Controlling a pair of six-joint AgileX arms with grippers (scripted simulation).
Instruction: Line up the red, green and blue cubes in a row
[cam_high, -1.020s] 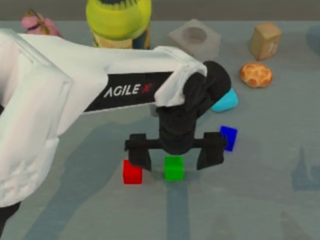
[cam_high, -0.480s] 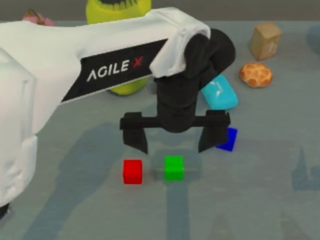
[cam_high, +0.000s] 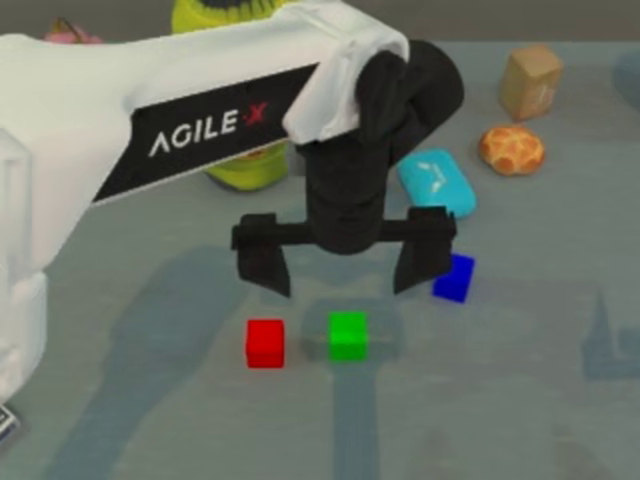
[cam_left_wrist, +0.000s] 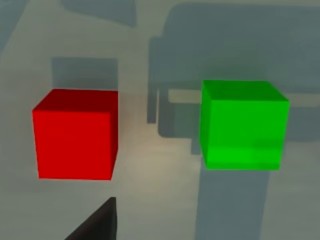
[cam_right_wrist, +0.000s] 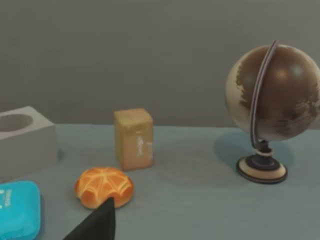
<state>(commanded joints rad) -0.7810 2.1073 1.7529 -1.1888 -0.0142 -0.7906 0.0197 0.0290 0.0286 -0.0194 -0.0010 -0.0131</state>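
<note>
Top view, going left to right: the red cube (cam_high: 265, 343) and the green cube (cam_high: 348, 335) sit side by side on the table (cam_high: 520, 400), a small gap between them, level with one another. That pair reads as placed. The left gripper (cam_high: 343, 262) hangs above them, jaws spread wide and holding nothing. The blue cube (cam_high: 455, 277) lies right of the green one but farther back, off the line, just beside the right-hand finger. Moving it down beside the green cube looks like the remaining step. The right arm is outside the top view; I cannot tell how its pincer stands.
</note>
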